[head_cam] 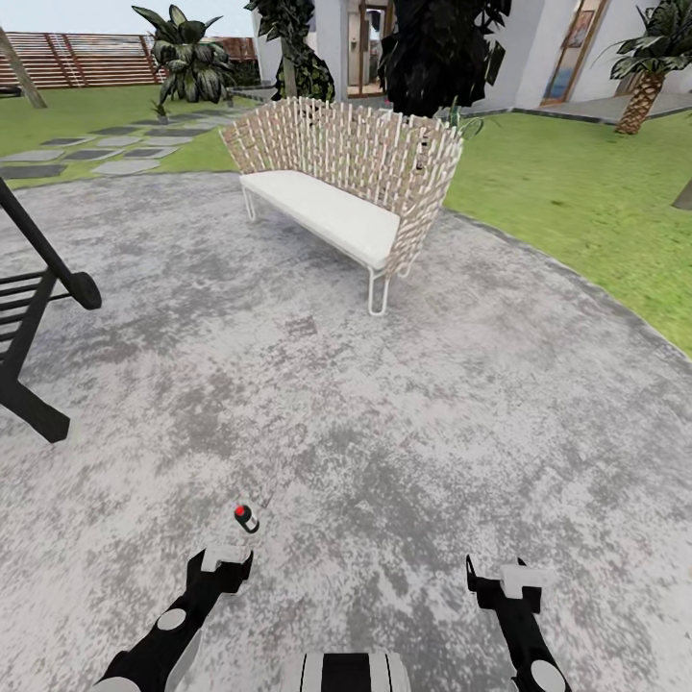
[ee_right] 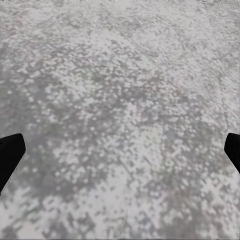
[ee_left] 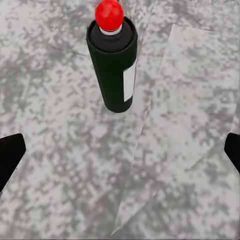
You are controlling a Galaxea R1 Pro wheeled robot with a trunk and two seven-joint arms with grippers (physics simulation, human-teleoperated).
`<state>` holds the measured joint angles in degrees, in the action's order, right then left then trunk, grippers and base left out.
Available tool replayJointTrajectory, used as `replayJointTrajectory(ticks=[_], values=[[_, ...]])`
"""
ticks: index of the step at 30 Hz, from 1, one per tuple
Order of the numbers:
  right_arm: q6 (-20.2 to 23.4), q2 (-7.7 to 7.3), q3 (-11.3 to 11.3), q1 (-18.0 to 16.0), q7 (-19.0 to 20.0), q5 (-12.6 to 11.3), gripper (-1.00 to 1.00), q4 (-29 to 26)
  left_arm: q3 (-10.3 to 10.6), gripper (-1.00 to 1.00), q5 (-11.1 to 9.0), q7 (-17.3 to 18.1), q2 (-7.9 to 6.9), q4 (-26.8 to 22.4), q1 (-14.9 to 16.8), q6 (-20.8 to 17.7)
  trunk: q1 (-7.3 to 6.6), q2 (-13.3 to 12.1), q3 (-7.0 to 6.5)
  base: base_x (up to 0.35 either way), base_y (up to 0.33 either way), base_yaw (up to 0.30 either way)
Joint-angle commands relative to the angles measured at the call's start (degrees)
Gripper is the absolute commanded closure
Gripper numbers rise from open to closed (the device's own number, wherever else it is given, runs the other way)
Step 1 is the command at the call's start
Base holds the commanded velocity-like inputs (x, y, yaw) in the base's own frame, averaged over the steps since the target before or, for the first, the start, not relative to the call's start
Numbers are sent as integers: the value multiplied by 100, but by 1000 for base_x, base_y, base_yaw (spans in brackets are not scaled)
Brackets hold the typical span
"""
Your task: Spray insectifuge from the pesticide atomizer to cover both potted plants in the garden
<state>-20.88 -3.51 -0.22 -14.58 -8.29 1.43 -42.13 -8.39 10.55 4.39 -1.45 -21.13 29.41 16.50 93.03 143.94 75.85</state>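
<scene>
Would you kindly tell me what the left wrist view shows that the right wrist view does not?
Left wrist view: a dark green cylindrical atomizer bottle with a round red cap and a pale label, standing upright on the paving, ahead of the open left gripper.

Right wrist view: bare paving ahead of the open right gripper.

Both: mottled grey stone paving and black fingertips at the frame edges.

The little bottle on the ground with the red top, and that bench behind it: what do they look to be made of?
The bottle looks like dark green glossy plastic or painted metal, going by its smooth sheen; it has a white label and a shiny red ball cap. The bench seems to be woven pale wicker on thin white metal legs, with a matte white cushion. The ground looks like mottled grey concrete.
</scene>
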Motion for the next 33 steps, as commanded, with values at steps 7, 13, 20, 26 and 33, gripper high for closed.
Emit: replayJointTrajectory(ticks=[7, 13, 20, 26, 33], values=[[-13, 0, 4, -2, -23, 17, -100, 3, -49, -100, 44, 37, -1, 3, 3, 20, 1, 1, 4, 141, 0, 0], [-13, 0, 4, -3, -23, 17, -100, -3, -49, -100, 44, 36, 2, 3, 3, 20, 1, 1, 4, 97, 0, 0], [-13, -1, -1, -1, -29, 16, -100, -12, -46, -100, 48, 41, -4, 3, 3, 20, 1, 1, 4, 88, 0, 0], [-13, -1, 1, -1, -32, 16, -100, -18, -39, -100, 53, 52, -4, 3, -4, 28, 1, 1, 4, 6, 0, 0], [-13, 1, 1, -2, -32, 16, -100, -19, -40, -100, 53, 45, -4, 3, -13, 53, 12, 6, 108, 0, 0, 0]])
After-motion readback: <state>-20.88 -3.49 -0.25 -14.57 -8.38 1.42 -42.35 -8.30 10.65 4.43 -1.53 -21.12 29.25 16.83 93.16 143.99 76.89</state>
